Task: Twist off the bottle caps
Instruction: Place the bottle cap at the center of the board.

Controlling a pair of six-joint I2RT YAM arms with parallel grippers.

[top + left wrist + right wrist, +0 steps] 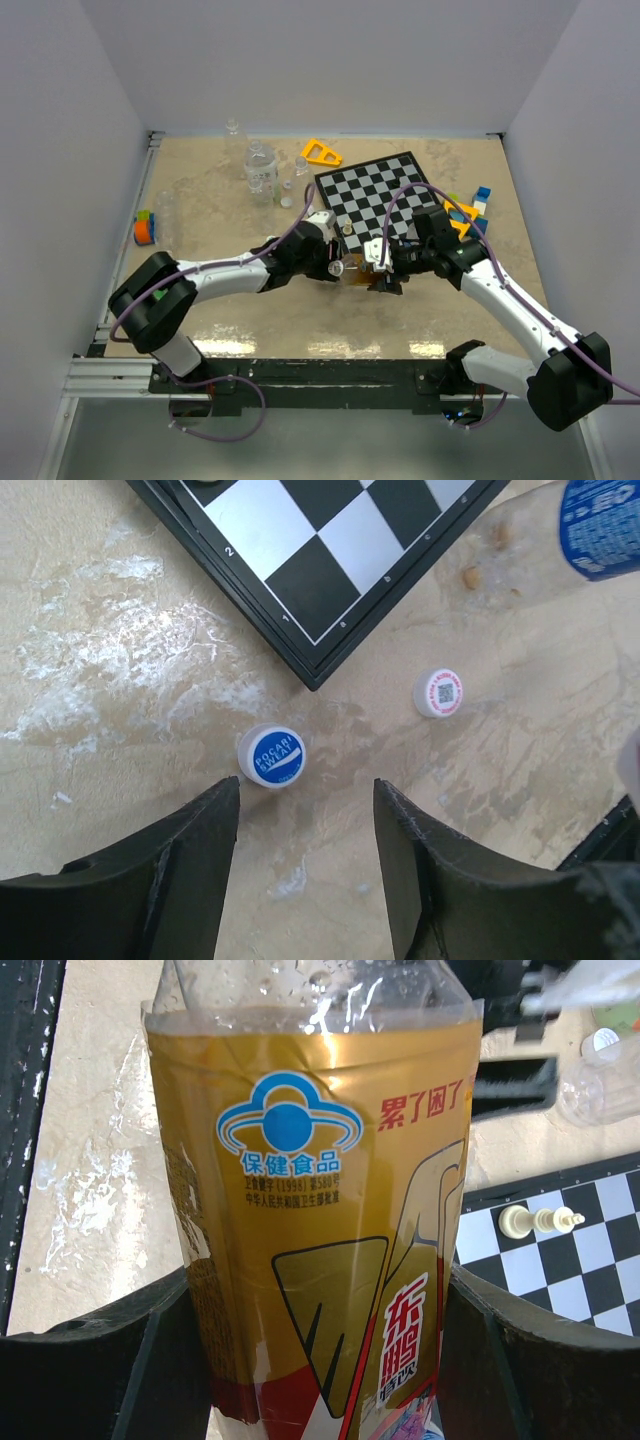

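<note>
2 caps: both loose on table (100, 680) ahead of L gripper (305, 795), neither in its grasp.
L gripper: jaws partway apart, nothing btwn them, pointing down at tabletop.
Blue cap (271, 755): closest item, just ahead of one fingertip, not touching it, flat w/ printed top up.
White cap (439, 692): a bit further ahead, toward the other finger's side, apart from blue cap, near board edge.
Chessboard (330, 570): beyond both caps, corner pointing back at L gripper.
Blue-label bottle (600, 525): far corner ahead of L gripper, only part in view.
R gripper (320, 1280): clamped on amber bottle (300, 1210), fingers (120, 1360) pressed on both sides of gold label, bottle fills the gap.
Bottle top: runs out ahead of R gripper, cropped; cap on/off can't tell.
Chess piece (540, 1222): white, lying on its side on board, beyond R gripper, off to one side.
</note>
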